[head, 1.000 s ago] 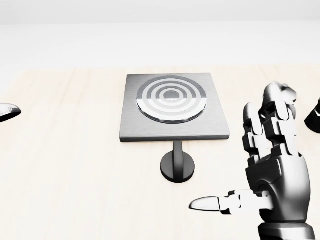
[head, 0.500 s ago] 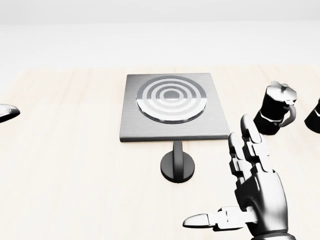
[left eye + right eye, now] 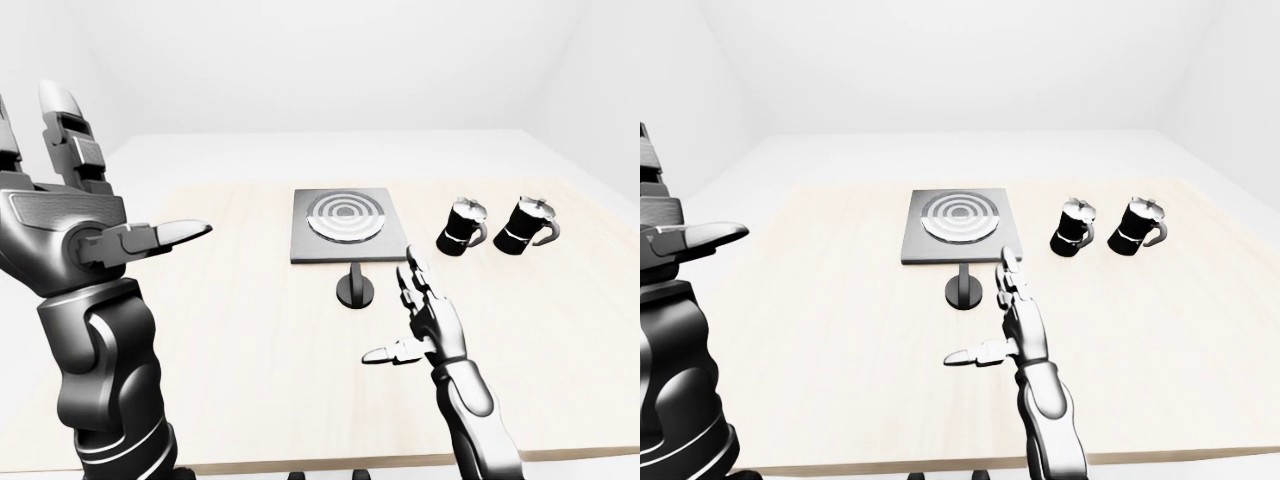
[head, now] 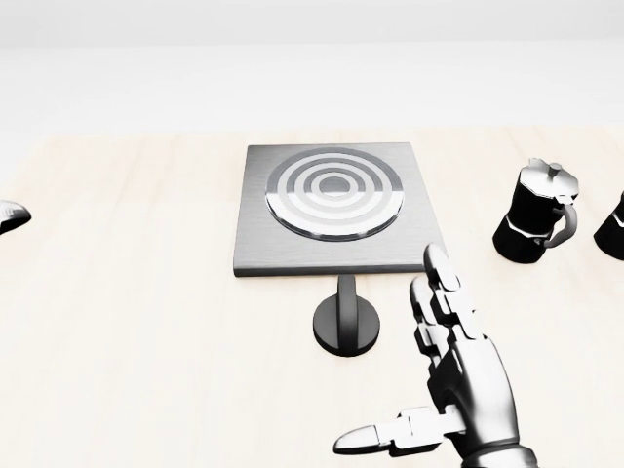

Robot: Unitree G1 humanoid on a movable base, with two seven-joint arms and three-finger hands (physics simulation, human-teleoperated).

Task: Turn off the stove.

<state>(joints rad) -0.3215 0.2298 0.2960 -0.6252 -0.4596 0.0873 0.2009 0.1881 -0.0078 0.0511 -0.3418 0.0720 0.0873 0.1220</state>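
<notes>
Reaching over the pale desk [image 4: 146,322], the right robot hand [image 4: 458,380] stands upright with fingers [image 4: 441,283] extended and thumb out sideways, released, just right of the round black knob [image 4: 347,322] and apart from it. The left robot hand [image 3: 75,220] is raised high at the left-eye view's left, fingers spread, holding nothing. The stove [image 4: 336,207] lies mid-desk, its knob at the lower edge. Two black moka pots [image 3: 462,226] stand well to its right; bare desk surrounds the knob.
</notes>
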